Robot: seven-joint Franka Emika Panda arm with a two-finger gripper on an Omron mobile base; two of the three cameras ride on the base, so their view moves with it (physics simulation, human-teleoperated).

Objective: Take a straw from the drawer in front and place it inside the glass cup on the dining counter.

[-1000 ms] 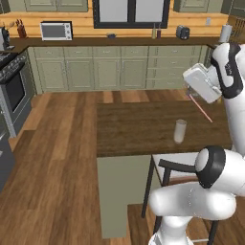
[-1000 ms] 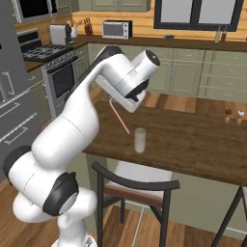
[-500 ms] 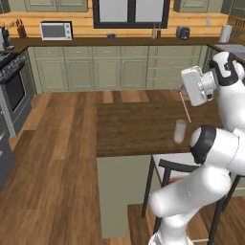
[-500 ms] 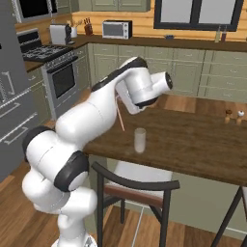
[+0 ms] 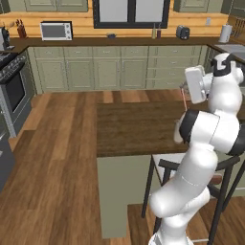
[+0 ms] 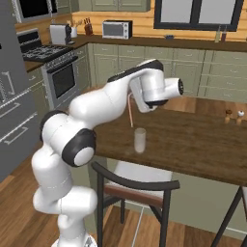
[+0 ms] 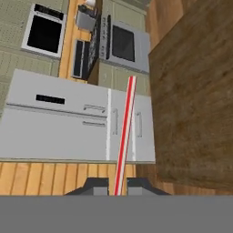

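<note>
Hanging from the tool [image 7: 117, 187], the straw [image 7: 124, 136] is pinched at one end between the two dark fingertips [image 7: 98, 185], which stand narrow and closed on it. In the hand view it runs up the frame as a thin reddish stick with a pale edge. In the right base view the straw [image 6: 130, 110] points nearly straight down from the white hand, its lower end above and a little to the left of the glass cup [image 6: 140, 140] (whether it clears the rim or stands beside it I cannot tell). The cup stands upright on the dark wood desk [image 6: 193, 140], near its front edge. In the left base view the straw [image 5: 184, 98] shows as a short pink line under the hand, over the desk [image 5: 134, 127]. A dark chair [image 6: 140, 185] stands against the desk below the cup.
</note>
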